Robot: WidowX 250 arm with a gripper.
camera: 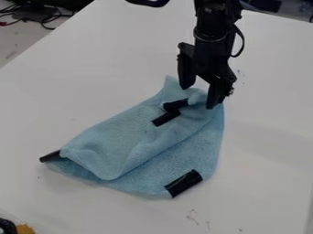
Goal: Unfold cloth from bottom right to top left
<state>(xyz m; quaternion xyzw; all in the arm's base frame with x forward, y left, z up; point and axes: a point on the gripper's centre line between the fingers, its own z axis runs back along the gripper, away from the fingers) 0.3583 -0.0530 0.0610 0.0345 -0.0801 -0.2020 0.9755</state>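
A white worktop (269, 141) spreads across most of the view, with small dark marks in places. On it, a light blue cloth (131, 132) lies rumpled and partly folded, left of centre and reaching toward the middle. Its upper layer slants from the lower left up to the upper right, and the lower layer shows along the right and bottom sides. One corner pokes up at the top.

The black arm (214, 27) comes in from the top edge, right of centre, and points down. At its end, the gripper (199, 96) hangs at the cloth's upper right part, released, its two fingers spread well apart.

Dark cables (47, 16) lie in the top left corner, beyond the worktop's edge. Black strips mark the cloth: a wide one (183, 183) at the lower right corner, two that lie one above the other below the gripper, and one sticking out at the far left (51, 156). A small orange-brown thing (24, 229) sits at the bottom left edge.
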